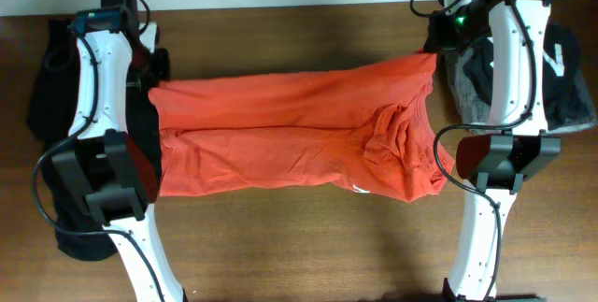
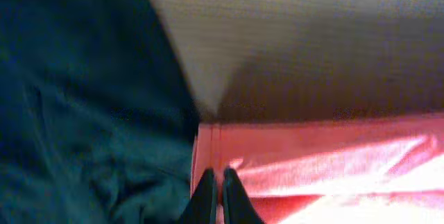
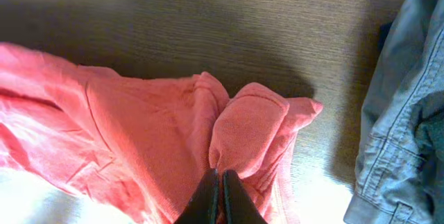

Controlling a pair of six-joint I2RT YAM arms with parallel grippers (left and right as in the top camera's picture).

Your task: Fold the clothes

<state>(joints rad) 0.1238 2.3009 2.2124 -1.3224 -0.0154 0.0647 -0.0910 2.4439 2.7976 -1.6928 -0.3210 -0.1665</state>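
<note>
The orange-red T-shirt [image 1: 290, 134] lies stretched across the table's middle, folded lengthwise, with bunched cloth toward its right end. My left gripper [image 2: 216, 177] is shut on the shirt's far left edge [image 2: 312, 161]; in the overhead view it is at the shirt's upper left corner [image 1: 154, 85]. My right gripper [image 3: 220, 175] is shut on a pinched bunch of the shirt [image 3: 250, 130] at its upper right corner [image 1: 432, 54]. No neck label or chest print shows clearly.
A dark garment [image 1: 51, 87] lies under the left arm and fills the left of the left wrist view [image 2: 83, 113]. A grey garment [image 1: 472, 82] and a black shirt with white letters [image 1: 561, 68] lie at the right; the grey one shows in the right wrist view [image 3: 409, 113].
</note>
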